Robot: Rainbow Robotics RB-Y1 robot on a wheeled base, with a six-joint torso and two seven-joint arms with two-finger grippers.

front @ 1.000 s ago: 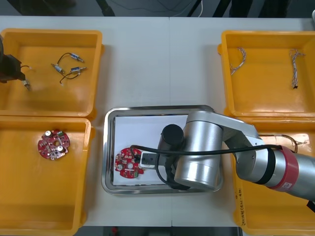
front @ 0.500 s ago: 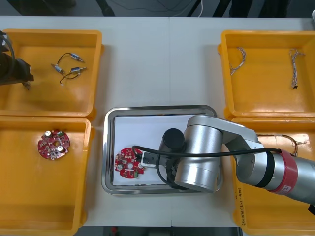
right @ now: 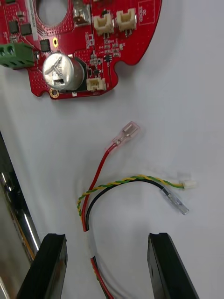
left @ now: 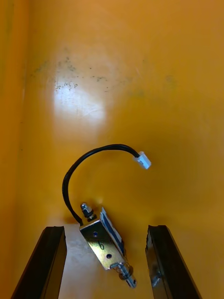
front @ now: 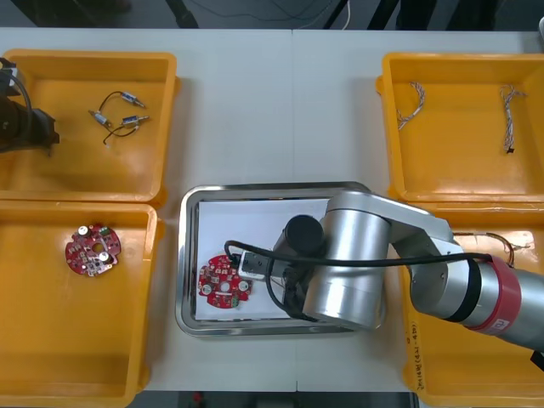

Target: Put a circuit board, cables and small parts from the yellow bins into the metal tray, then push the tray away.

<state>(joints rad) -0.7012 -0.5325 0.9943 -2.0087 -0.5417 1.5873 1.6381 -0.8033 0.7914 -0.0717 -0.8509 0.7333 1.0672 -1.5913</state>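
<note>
Metal tray (front: 184, 263) holds a red circuit board (front: 223, 283) and a cable (right: 135, 178).

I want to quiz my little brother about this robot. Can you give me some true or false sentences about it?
1. A round red circuit board lies in the metal tray. True.
2. The right gripper is squeezing the red and yellow cable. False: its fingers stand open, and the cable lies loose on the tray's white inside.
3. The left gripper has its open fingers on either side of a small metal part in the far left yellow bin. True.
4. Both circuit boards are in the tray. False: the second circuit board lies in the near left yellow bin.
</note>
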